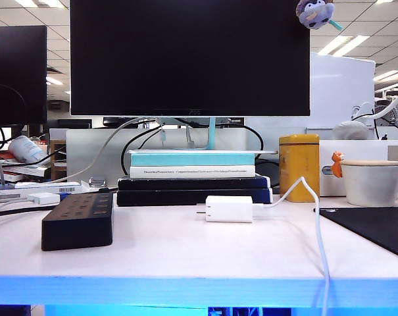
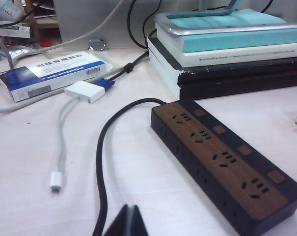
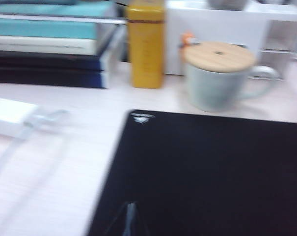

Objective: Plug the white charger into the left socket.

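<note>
Nothing grasped yet: both the left gripper (image 2: pixel 128 221) and right gripper (image 3: pixel 131 219) hang clenched, empty, short of the power strip (image 1: pixel 77 220), so fetching the white charger (image 1: pixel 229 209) beside it comes next.

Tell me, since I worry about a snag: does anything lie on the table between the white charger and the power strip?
Nothing visible does. The white charger lies on bare table right of the power strip, apart from it. The book stack sits behind that path. Both grippers, left and right, are shut.
</note>
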Available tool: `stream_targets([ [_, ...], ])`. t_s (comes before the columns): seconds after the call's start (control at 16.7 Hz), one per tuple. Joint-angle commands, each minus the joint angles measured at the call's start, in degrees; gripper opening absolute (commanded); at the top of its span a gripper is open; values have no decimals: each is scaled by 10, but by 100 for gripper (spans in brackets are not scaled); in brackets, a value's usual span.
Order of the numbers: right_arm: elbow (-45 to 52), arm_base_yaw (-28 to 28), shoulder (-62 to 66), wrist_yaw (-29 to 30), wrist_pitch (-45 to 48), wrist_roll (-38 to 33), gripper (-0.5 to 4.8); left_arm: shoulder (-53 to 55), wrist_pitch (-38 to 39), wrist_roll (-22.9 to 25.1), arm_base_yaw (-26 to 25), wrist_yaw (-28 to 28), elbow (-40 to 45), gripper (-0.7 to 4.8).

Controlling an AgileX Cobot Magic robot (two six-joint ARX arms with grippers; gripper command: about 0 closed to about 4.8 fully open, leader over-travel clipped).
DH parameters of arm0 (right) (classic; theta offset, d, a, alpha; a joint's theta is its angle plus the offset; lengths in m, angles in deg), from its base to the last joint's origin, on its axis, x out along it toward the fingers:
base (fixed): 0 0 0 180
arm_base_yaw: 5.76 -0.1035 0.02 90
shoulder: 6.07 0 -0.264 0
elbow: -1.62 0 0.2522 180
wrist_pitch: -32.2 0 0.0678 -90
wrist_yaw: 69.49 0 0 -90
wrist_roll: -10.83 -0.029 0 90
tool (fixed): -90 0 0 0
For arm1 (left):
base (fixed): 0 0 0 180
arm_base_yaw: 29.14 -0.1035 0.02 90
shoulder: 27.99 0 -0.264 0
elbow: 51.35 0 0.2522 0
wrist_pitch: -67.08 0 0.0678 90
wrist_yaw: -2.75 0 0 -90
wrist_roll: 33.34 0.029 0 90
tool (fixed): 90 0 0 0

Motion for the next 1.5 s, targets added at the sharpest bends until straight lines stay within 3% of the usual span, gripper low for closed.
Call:
stream_targets([
  [0.06, -13, 0, 0, 2, 59, -26, -6, -1, -38, -54, 1, 15, -2, -5],
  [0.3, -84, 0, 1, -17, 53, -31, -6, -1, -79, -114, 1, 59, -32, -5],
  [0.66, -219, 0, 134, -13, 19, -30, -6, 84, -81, -83, 0, 80, -143, -5],
  [0.72, -277, 0, 210, 8, 19, -17, -6, 141, -83, -43, 0, 61, -190, -5],
  [0.84, -362, 0, 318, 55, 19, 41, -6, 221, -82, -10, 0, 25, -256, -5],
  [1.14, -583, 0, 582, 193, 9, 66, -6, 405, -59, -6, 0, -151, -437, -5],
  [1.26, -638, -4, 654, 247, -9, 107, -6, 446, -44, -6, 0, -226, -482, -5],
  [1.38, -693, -17, 744, 254, -50, 159, -6, 482, -41, -2, 0, -278, -515, -5],
  [1.5, -726, -23, 815, 254, -112, 227, -5, 485, -47, 3, 0, -277, -516, -5],
])
